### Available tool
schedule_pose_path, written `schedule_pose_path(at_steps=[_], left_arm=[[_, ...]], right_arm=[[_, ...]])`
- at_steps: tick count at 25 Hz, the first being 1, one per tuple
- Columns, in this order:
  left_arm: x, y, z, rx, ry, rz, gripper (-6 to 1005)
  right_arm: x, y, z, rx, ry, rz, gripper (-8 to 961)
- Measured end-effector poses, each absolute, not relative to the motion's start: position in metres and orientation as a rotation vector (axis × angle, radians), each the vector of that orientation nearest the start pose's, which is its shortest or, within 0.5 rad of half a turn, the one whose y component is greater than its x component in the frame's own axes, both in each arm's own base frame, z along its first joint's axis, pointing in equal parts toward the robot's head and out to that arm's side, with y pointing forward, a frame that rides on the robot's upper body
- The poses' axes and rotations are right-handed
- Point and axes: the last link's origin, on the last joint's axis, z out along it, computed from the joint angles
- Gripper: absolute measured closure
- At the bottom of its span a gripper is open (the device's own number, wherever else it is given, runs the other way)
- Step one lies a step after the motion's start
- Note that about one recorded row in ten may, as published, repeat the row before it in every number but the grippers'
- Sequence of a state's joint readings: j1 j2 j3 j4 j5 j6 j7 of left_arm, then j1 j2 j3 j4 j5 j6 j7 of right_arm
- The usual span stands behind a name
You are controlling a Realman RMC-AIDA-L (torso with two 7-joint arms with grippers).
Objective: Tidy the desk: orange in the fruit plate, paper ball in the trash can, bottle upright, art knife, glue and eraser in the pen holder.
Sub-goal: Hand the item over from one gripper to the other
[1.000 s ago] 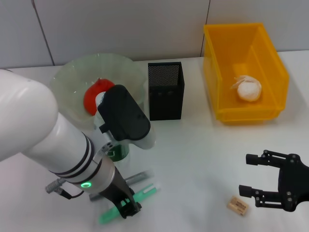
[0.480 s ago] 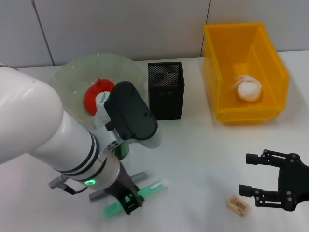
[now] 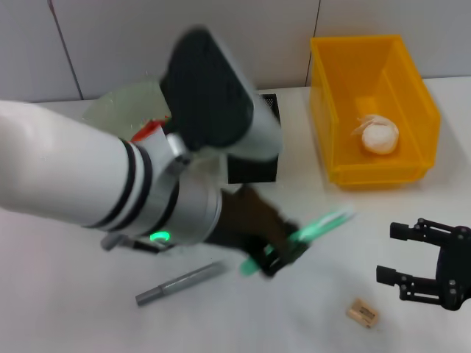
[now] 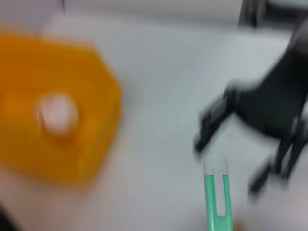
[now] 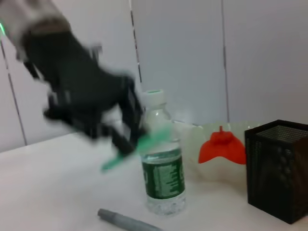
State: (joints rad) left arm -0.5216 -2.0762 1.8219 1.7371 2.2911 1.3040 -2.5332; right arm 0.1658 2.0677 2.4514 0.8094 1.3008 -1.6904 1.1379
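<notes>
My left gripper (image 3: 282, 254) hangs above the table's middle, shut on the green art knife (image 3: 318, 223), which sticks out to the right; the right wrist view shows the same grip on the knife (image 5: 139, 146). The grey stick-shaped glue (image 3: 179, 283) lies on the table at the front left. Near my open right gripper (image 3: 396, 254) lies the tan eraser (image 3: 362, 312). The black mesh pen holder (image 3: 257, 168) is partly hidden behind my left arm. The bottle (image 5: 163, 173) stands upright. A paper ball (image 3: 380, 136) rests in the yellow trash can (image 3: 331, 110). The red-orange orange (image 5: 221, 144) lies in the glass fruit plate (image 3: 110, 110).
My left arm covers much of the table's left half in the head view and hides the bottle there. A white wall runs close behind the plate, pen holder and trash can.
My left gripper has lifted the green art knife off the table at the front left and swung it up and right. The grey glue stays put. My right gripper shifted slightly right.
</notes>
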Motion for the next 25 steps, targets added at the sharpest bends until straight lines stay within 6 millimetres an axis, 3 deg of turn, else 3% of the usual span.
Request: schedule_pose_path(at_steps=[5,9,14,17,20,22,25], left_arm=[[-0.016,0.290,-0.031,-2.812,-0.035,-0.471,810],[-0.014,0.298,-0.025,-2.718,-0.010,-0.692,809],[-0.023,0.302,-0.029,-2.699,-0.014,-0.753,809],[-0.045,0.304,-0.038,-2.695,-0.058,-0.806,809],[-0.045,0.304,-0.038,-2.695,-0.058,-0.806,809],[-0.062,0.300,-0.055,-2.641,-0.059,-0.817,809],[-0.066,0.297,-0.064,-2.625,-0.032,-0.791,808]], right_arm=[[0.332,0.237,0.041,-2.533,0.510,0.706,178],[0.332,0.237,0.044,-2.499,0.515,0.731,177],[0.332,0.235,0.065,-2.287,0.525,0.949,178],[0.327,0.225,0.080,-2.154,0.452,1.124,178],[0.322,0.215,0.087,-2.052,0.386,1.253,177],[0.317,0.208,0.082,-2.007,0.357,1.336,177],[0.310,0.201,0.068,-1.938,0.294,1.428,178]])
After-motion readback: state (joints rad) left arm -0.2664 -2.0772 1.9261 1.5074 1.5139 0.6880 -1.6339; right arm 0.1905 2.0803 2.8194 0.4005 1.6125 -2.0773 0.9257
